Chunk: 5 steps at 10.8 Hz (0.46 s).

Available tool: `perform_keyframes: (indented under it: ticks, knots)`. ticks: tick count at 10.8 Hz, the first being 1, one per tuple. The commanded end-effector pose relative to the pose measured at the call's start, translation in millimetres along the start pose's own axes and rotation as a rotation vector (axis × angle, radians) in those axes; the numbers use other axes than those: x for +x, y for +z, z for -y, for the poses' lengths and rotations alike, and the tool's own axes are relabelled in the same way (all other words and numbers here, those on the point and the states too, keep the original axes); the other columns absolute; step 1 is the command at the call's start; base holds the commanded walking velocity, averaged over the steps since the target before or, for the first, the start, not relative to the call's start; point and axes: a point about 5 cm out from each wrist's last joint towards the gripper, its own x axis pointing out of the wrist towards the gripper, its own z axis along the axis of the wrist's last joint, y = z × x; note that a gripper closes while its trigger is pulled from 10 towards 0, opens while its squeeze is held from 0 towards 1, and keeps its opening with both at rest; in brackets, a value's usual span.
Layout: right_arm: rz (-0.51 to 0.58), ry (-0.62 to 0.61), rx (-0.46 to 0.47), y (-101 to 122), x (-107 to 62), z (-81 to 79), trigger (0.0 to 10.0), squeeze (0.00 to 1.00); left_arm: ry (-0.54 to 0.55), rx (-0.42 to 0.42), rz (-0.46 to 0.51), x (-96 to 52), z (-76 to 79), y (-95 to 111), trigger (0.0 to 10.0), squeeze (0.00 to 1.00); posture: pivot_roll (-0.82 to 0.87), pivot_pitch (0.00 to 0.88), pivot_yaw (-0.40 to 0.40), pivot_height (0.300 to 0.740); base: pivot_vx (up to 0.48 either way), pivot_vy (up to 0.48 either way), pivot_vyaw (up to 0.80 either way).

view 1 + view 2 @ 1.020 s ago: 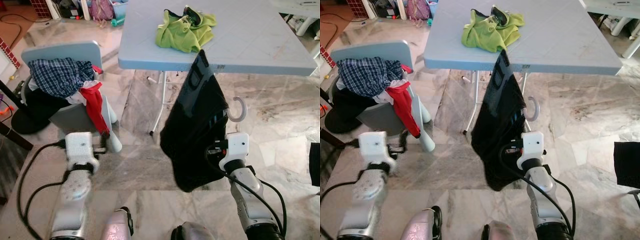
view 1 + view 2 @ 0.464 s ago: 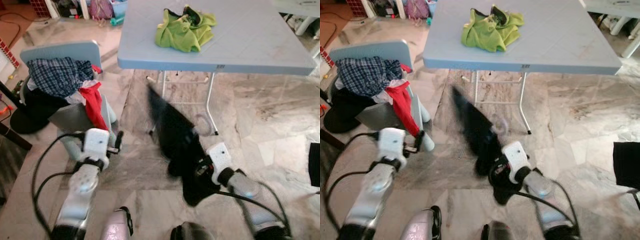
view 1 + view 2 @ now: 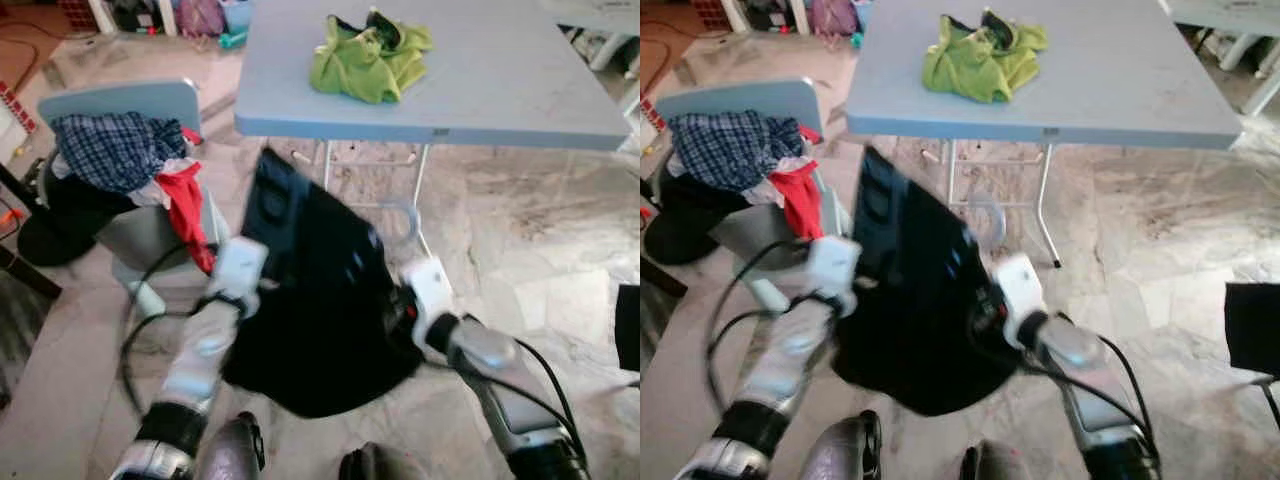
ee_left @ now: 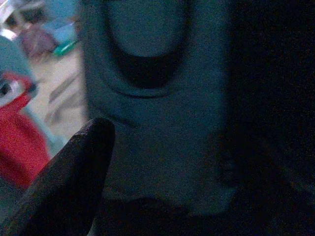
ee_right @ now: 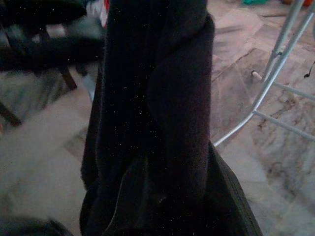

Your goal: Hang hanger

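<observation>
Ahead of me stands the pale blue folding table, a crumpled lime-green top on it. To my left is a grey chair piled with plaid and red clothes. A black garment on a translucent plastic hanger spreads between my arms, low over the marble floor. My right gripper is buried in the cloth and my left gripper presses against its left edge; I cannot tell either's finger state.
</observation>
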Motion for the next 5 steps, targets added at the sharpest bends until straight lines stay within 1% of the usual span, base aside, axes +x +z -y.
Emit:
perform_keyframes:
  ticks: [1,2,3,4,5]
  knots:
    - [0.063,-0.015,0.051,22.3,-2.1,2.5,10.0,0.00,-0.031,0.027,0.017,1.8,4.2,0.9,10.0,0.00,-0.06,0.166,-0.065,0.740,0.000,0.000,0.00]
    - [0.061,-0.025,0.020,24.9,-2.1,1.7,10.0,0.00,-0.071,0.044,0.037,3.8,10.1,3.5,10.0,0.00,-0.07,0.166,-0.066,0.740,0.000,0.000,0.00]
    - [0.062,-0.095,0.069,23.0,1.7,4.0,10.0,0.00,-0.093,0.026,0.037,3.6,14.2,1.1,10.0,0.00,-0.07,0.167,-0.068,0.740,0.000,0.000,0.00]
    - [0.074,-0.112,0.123,25.6,4.4,2.0,10.0,0.00,-0.112,0.032,0.043,2.9,16.6,0.3,10.0,0.00,-0.07,0.167,-0.070,0.740,0.000,0.000,0.00]
    - [0.093,-0.193,0.095,30.7,10.1,4.3,10.0,0.00,-0.128,0.037,0.054,2.8,18.8,1.3,10.0,0.00,-0.06,0.167,-0.071,0.740,0.000,0.000,0.00]
